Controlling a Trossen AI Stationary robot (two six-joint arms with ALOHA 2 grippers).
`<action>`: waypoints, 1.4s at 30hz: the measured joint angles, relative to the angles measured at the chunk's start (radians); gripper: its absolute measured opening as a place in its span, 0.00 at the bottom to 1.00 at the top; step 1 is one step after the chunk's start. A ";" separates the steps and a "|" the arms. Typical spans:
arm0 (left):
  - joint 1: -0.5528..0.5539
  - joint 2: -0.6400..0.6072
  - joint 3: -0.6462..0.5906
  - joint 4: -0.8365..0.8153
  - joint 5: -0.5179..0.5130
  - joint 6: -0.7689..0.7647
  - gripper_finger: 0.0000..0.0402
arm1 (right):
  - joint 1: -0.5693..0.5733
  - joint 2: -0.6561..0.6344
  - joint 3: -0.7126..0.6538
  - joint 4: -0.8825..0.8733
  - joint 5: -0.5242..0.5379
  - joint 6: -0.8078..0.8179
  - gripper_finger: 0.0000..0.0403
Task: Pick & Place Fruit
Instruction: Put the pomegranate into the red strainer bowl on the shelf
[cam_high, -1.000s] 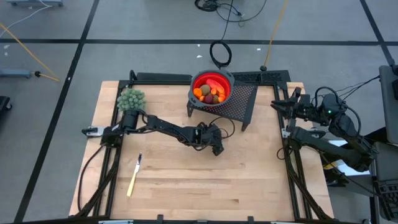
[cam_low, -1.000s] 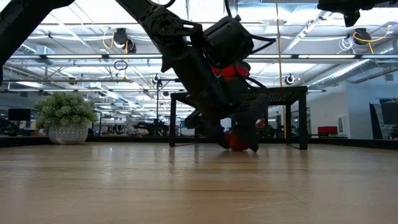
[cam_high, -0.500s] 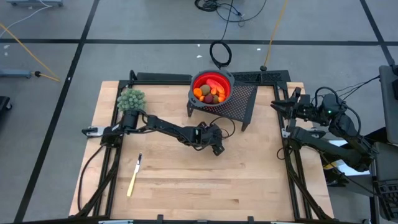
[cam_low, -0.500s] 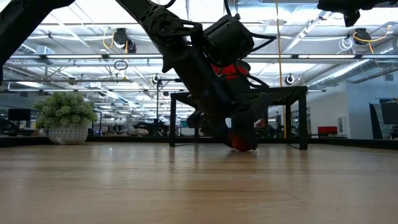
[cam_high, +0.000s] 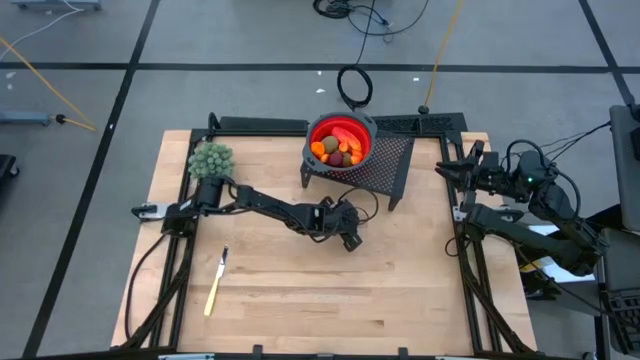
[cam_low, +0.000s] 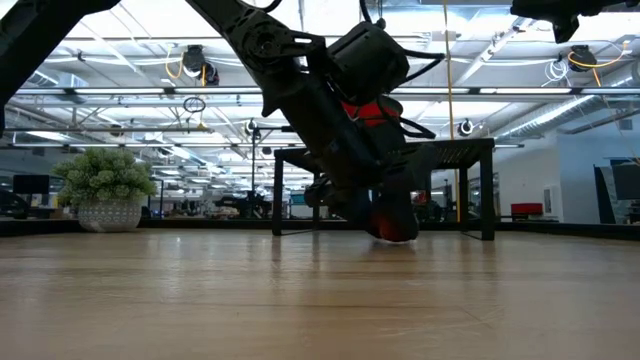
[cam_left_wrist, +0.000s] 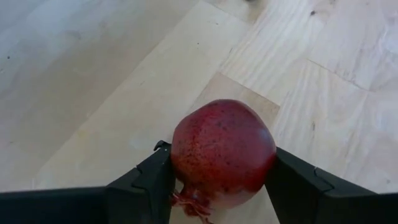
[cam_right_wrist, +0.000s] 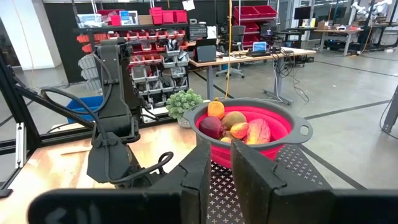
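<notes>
Near the middle of the wooden table (cam_high: 300, 290), just in front of the black mesh stand (cam_high: 395, 160), my left pincer (cam_high: 350, 236) is down at the board with its fingers (cam_left_wrist: 146, 183) on either side of a dark red ball (cam_left_wrist: 222, 152) of fruit. Both finger pads press against its speckled skin, so I have it gripped, and its small crown end points back toward my wrist. From the low view the ball (cam_low: 392, 227) shows as a red patch under my wrist, at or just above the wood; I cannot tell whether it rests on the surface.

Farther back, the red bowl (cam_high: 341, 140) sits on top of the mesh stand, and it holds the other fruit (cam_high: 336, 150): another dark red ball (cam_right_wrist: 211, 126), an orange piece (cam_right_wrist: 216, 109), a brownish-green oval (cam_right_wrist: 233, 119) and a reddish-yellow elongated piece (cam_right_wrist: 258, 130).

My right pincer (cam_right_wrist: 222, 163) waits over the right part of the table, raised, with its two fingers nearly together and nothing between them, facing the bowl.

At the far left corner of the table stands a bushy green plant (cam_high: 211, 158), and a yellow-handled knife (cam_high: 215, 285) lies on the left part of the board, well apart from my working hand.
</notes>
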 joint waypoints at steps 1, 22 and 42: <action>0.000 0.000 0.000 0.000 0.000 0.000 0.52 | 0.000 0.000 0.000 0.000 0.000 0.000 0.13; -0.082 -0.096 0.000 0.032 0.115 -0.020 0.52 | 0.000 0.000 0.000 -0.034 0.001 -0.002 0.13; -0.150 -0.303 0.000 0.206 -0.058 -0.019 0.52 | 0.000 -0.182 -0.164 0.001 -0.004 0.063 0.13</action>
